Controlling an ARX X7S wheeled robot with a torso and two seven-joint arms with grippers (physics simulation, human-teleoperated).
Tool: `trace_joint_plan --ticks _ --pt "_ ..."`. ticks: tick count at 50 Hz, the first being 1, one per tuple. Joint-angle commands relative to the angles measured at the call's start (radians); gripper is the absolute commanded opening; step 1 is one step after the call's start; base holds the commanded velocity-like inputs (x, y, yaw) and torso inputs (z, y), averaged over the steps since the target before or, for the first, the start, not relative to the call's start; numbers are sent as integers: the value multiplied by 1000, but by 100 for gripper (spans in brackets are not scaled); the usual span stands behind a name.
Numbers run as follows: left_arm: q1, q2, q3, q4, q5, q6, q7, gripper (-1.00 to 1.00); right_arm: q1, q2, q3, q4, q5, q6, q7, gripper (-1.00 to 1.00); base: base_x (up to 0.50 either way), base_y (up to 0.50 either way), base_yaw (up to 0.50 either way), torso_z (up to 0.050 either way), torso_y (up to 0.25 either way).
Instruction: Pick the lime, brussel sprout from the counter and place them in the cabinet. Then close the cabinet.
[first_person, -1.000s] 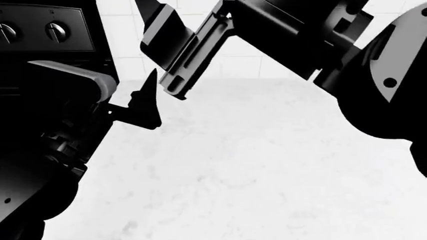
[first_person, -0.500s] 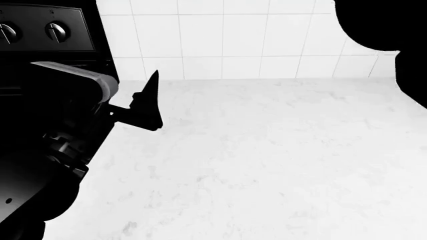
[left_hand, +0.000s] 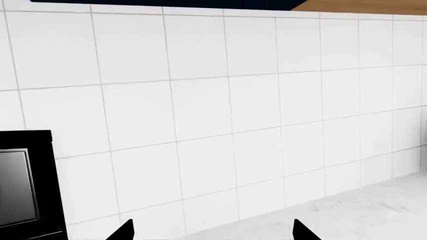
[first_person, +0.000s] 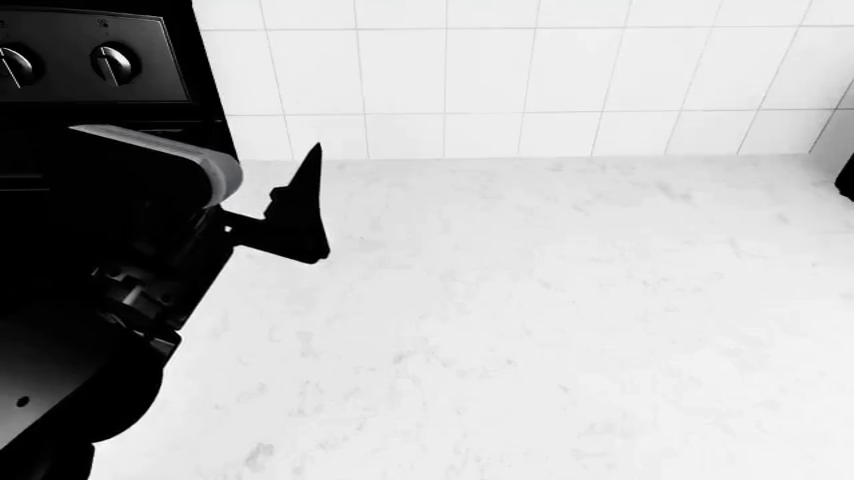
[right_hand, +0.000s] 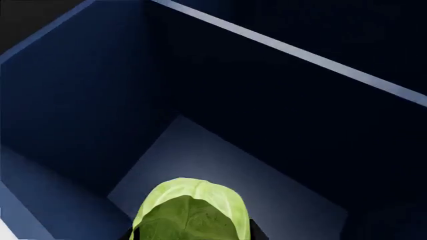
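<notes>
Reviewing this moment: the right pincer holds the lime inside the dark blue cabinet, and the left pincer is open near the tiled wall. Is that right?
Not quite. The right wrist view shows a pale green, leafy-veined brussel sprout, not a lime, at the right pincer inside the dark blue cabinet. The rest stands: the left wrist view shows the left pincer open, facing the tiled wall.

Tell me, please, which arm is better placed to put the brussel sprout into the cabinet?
The right. Its hand grips the brussel sprout facing the dark blue cabinet interior. The left hand is open and empty, low over the counter, facing the tiled wall.
</notes>
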Motion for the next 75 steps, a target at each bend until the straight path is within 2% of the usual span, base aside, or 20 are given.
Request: trace_joint_plan --ticks 1,33,61,62,73,75 --pt "77 -17 38 11 -2 0 -2 100 55 -37 -14 155 -63 -48 -19 -100 0 13 8 0 0" --pt "73 -27 36 16 -16 0 -11 100 178 -153 -39 596 -124 -167 -126 -100 3 11 7 0 0" --pt "74 -31 43 8 -16 9 -11 100 202 -181 -37 692 -74 -15 -126 -100 3 11 8 0 0" --pt "73 -32 43 8 -16 9 -12 100 203 -181 -38 692 -74 -10 -125 100 12 0 9 0 0" --pt "72 -35 41 9 -22 10 -14 100 209 -181 -47 690 -72 4 -132 100 0 0 0 0 0" --pt "74 -32 46 5 -15 16 -11 100 195 -163 -54 631 -76 -29 -147 100 0 2 2 0 0"
